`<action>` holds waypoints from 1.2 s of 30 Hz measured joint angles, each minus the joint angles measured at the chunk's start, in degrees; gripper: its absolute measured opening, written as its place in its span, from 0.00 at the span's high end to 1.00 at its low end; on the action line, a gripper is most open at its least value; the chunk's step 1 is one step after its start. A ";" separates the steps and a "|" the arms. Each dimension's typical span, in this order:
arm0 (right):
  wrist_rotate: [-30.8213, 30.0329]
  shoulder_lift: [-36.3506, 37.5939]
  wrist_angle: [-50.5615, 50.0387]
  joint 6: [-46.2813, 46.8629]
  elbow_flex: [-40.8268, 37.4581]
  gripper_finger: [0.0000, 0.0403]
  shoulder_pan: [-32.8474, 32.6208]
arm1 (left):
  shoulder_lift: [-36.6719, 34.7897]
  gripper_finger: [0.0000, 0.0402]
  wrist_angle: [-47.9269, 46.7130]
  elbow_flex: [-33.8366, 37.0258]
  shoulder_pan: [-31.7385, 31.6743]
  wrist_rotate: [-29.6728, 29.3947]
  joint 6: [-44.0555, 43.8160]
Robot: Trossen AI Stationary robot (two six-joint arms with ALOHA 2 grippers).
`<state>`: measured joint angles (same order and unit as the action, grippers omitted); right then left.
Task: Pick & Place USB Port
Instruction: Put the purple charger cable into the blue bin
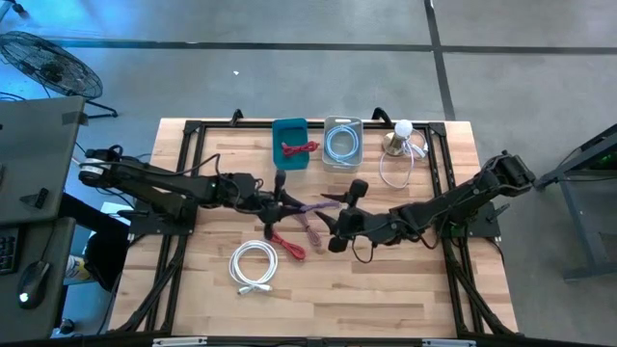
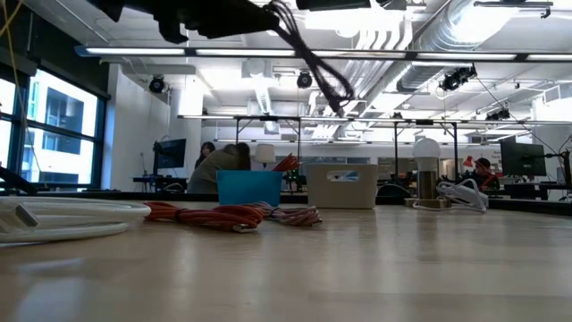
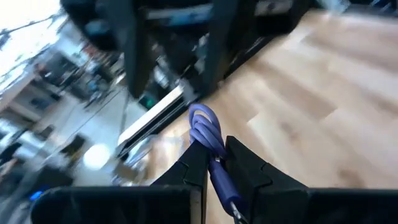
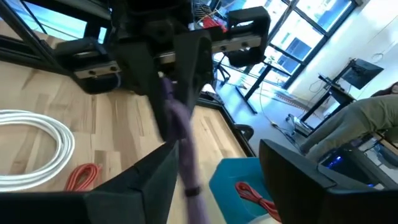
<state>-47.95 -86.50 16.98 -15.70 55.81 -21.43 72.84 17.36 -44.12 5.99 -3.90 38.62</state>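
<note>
Purple USB cable is what we find pinched between the fingers of the left tool, which are pressed together on it above the middle of the wooden surface. From overhead we see the same cable stretching across from the left tool toward the right tool, lifted off the surface between the two arms. The right tool's fingers are spread wide, one on each side of the cable, which hangs in the gap; we cannot tell whether they touch it. Below and just beside the tools lies a red cable, and nearer the front edge a coiled white cable. Along the far edge we see a blue bin holding another red cable, a clear bin holding a pale coiled cable, and to its right a small lamp with a loose white cord.
</note>
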 joint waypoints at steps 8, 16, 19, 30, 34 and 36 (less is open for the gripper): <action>-1.40 0.00 -0.73 0.17 0.00 0.46 0.00 | -5.20 0.93 -5.93 0.00 -0.04 -11.94 4.81; -1.59 0.00 -0.86 0.63 0.00 0.47 0.00 | -9.61 0.93 -11.86 0.00 -5.17 -14.79 5.99; -1.57 0.00 -0.86 0.63 0.00 0.47 0.00 | -9.84 0.93 -13.24 0.00 -8.17 -14.86 5.98; -1.40 0.00 -1.35 0.64 0.00 0.48 0.00 | -9.84 0.93 -19.29 0.00 -20.40 -13.47 5.49; -1.40 0.00 -1.35 0.64 0.00 0.48 0.00 | -9.61 0.93 -21.00 0.00 -24.86 -9.94 4.74; -1.39 0.00 -1.35 0.65 0.00 0.48 0.00 | -9.23 0.93 -21.48 0.00 -26.84 -8.26 4.64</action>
<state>-49.34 -86.50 15.64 -15.05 55.81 -21.43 63.61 -4.12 -44.12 -20.84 -12.16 43.27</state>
